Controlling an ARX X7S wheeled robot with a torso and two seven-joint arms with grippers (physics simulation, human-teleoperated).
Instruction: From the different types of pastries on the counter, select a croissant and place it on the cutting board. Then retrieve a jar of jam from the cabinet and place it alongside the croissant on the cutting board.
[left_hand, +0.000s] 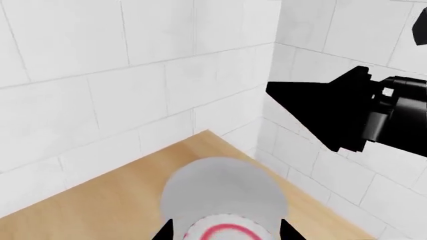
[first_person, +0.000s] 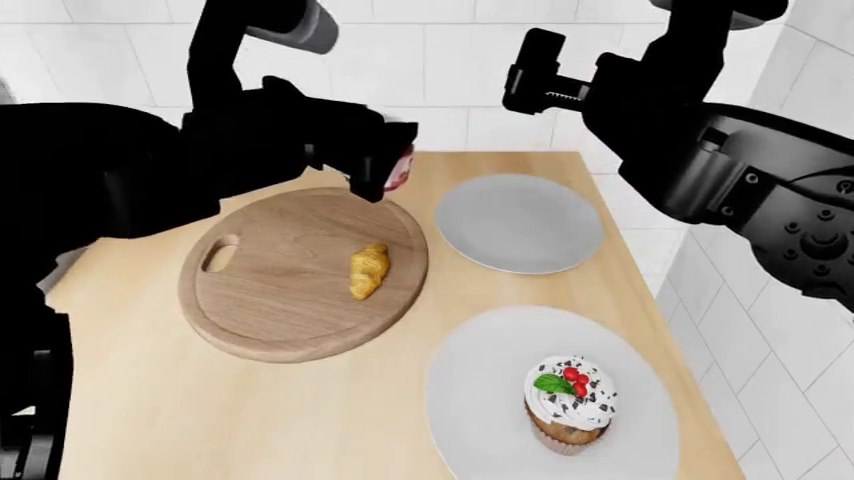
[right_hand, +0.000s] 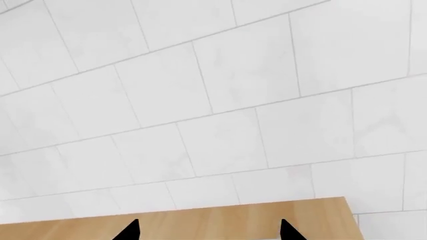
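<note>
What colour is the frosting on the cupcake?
White with dark sprinkles on the cupcake, clearest in the head view.

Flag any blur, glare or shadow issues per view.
Left wrist: plate and jar of jam are soft, close to the lens. Head: sharp, even light, faint shadows under the croissant. Right wrist: flat, shadowless tiles, no glare.
</note>
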